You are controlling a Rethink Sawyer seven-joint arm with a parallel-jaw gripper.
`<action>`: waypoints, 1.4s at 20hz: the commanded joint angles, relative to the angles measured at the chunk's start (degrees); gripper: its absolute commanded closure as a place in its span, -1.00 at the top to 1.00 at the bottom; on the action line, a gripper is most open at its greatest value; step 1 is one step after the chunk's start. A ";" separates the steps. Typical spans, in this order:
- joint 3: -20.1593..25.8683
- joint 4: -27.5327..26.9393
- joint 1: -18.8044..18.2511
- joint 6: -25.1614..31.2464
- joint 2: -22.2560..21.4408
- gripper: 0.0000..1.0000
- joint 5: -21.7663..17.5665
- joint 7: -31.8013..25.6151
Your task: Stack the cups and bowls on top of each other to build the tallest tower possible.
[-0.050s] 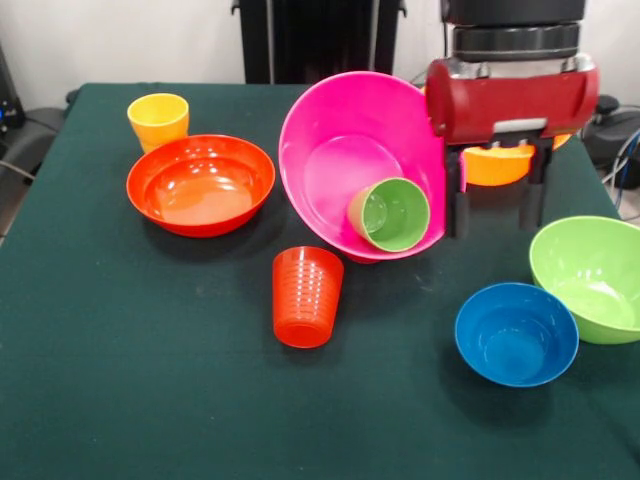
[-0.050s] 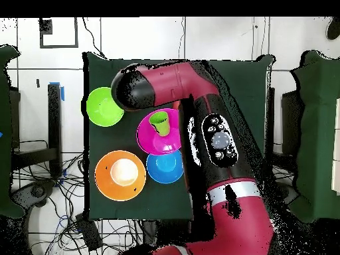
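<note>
The large pink bowl [image 1: 330,150] [image 2: 169,136] leans tilted with its mouth toward the camera, and the light green cup [image 1: 390,213] [image 2: 159,122] lies inside it. My gripper [image 1: 495,212] hangs open just right of the pink rim, with nothing between its fingers [image 1: 458,205]. Behind the fingers sits the yellow-orange bowl [image 1: 497,165] [image 2: 120,174]. The ribbed orange-red cup [image 1: 306,296] stands alone in front of the pink bowl. At the left are the red-orange shallow bowl [image 1: 200,185] and the yellow cup [image 1: 158,120]. A blue bowl [image 1: 516,333] and the lime green bowl [image 1: 595,278] [image 2: 105,106] rest at the right.
In the overhead view a blue bowl [image 2: 165,167] touches the pink bowl on the robot's side, and the arm [image 2: 199,99] hides the gripper and much of the table. The dark green cloth [image 1: 120,380] covers the table.
</note>
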 commanded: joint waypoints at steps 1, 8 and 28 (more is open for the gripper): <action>3.73 -1.29 -1.52 3.63 3.69 1.00 -6.12 -17.11; 3.88 1.43 -2.82 -2.39 5.86 1.00 -8.88 -13.33; 1.78 2.64 -2.00 -17.97 11.46 1.00 -13.70 -3.35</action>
